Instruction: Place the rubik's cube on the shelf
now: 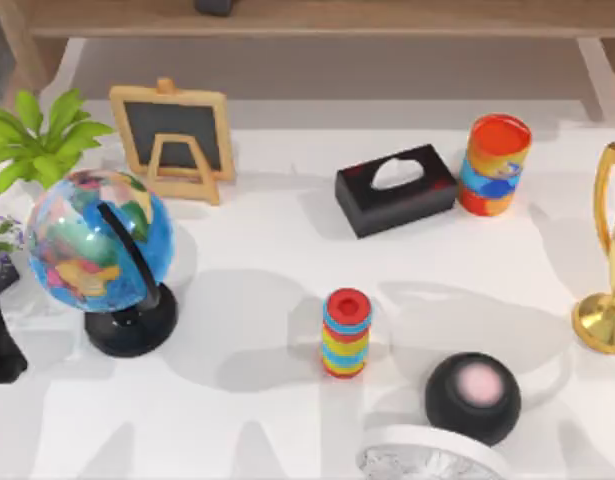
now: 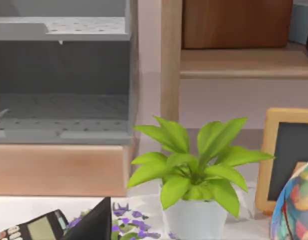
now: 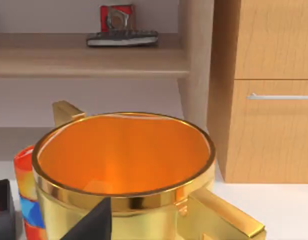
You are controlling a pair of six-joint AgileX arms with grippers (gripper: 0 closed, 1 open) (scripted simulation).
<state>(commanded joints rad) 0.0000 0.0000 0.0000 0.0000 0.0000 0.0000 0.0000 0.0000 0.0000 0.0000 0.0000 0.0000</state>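
Cube: not seen; a small red thing with a round, lens-like front seemingly stands on the long light-brown wooden shelf (image 3: 53, 57), on or just behind a dark flat gadget (image 3: 122, 38); cannot tell which.
Right gripper (image 3: 91, 222): close above the shiny golden trophy cup (image 3: 123, 150); opening cannot be told, nothing seen held.
Left gripper (image 2: 96, 222): parked near the green potted plant (image 2: 194, 170); opening cannot be told.
Advice: placing does not look done; the cube has still to be found and put on the shelf.
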